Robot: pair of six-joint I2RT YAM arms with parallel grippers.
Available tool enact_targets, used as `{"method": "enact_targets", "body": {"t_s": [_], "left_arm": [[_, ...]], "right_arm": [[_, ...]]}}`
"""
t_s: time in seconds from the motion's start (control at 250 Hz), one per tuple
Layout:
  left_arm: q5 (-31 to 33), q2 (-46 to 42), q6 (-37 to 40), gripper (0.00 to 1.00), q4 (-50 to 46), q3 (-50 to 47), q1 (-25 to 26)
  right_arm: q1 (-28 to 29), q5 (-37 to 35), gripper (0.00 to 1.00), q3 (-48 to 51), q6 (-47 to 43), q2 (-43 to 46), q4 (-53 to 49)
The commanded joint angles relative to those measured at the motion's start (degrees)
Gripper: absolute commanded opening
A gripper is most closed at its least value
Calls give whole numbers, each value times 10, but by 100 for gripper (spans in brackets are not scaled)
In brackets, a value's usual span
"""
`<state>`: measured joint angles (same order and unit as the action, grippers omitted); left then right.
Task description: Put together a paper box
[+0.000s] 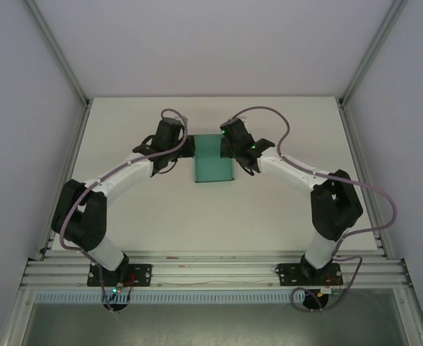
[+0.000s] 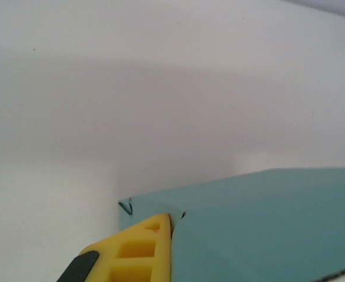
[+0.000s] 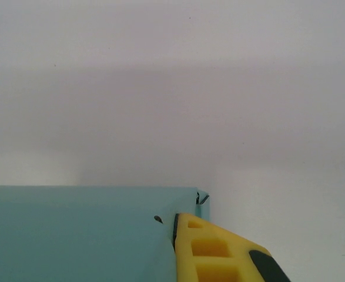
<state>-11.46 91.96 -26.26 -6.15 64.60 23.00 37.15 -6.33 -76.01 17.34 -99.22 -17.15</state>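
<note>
The teal-green paper box (image 1: 213, 160) lies on the white table between both arms, its far end held from either side. My left gripper (image 1: 189, 148) is on its far left corner and my right gripper (image 1: 228, 146) on its far right corner. In the left wrist view one yellow finger (image 2: 140, 249) lies flat against a teal panel (image 2: 266, 229); the other finger is hidden behind the card. The right wrist view mirrors this: a yellow finger (image 3: 210, 252) is pressed on the teal panel (image 3: 72, 235). Small folded tabs poke out at both corners.
The white table (image 1: 161, 209) is walled by white panels and aluminium posts on the left (image 1: 60, 65) and right (image 1: 373, 50). A metal rail (image 1: 211, 270) carrying the arm bases runs along the near edge.
</note>
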Motion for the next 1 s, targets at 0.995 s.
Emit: {"method": "enact_targets", "body": {"t_s": [0.995], "left_arm": [[30,82,-41,0,114,-60,33]], "right_arm": [[5,-61,1,114,34,-55,234]]}}
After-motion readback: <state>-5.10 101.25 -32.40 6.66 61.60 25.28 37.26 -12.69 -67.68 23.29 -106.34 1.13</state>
